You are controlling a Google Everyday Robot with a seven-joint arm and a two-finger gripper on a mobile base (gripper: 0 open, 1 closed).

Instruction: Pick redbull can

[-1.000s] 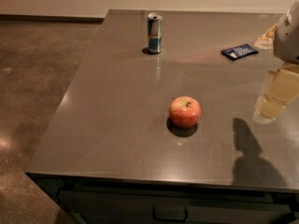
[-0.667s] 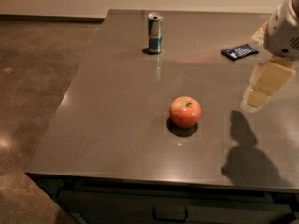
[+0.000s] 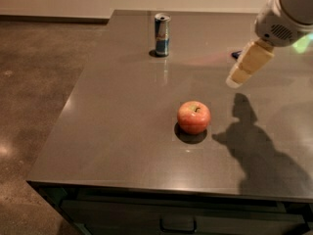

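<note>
Since a second ago the pincer has travelled left from the right edge of the scene. It now hangs in the air above the right part of the table, tilted so that its cream tip points down and to the left. Whether it is released or clenched cannot be told from this angle. Its white arm housing fills the far right corner. Its shadow has slid left with it across the table top and lies just right of the apple.

Camera view: the redbull can stands upright near the table's far edge, a little left of centre (blue and silver panels, silver top), well apart from the pincer. A red apple sits in the middle of the table with its stem up, nearer than the can and to the near left of the pincer. A dark blue packet shows only as a sliver on the far right, mostly hidden behind the pincer. Brown speckled floor lies to the left, and a drawer handle shows below the table's near edge.
</note>
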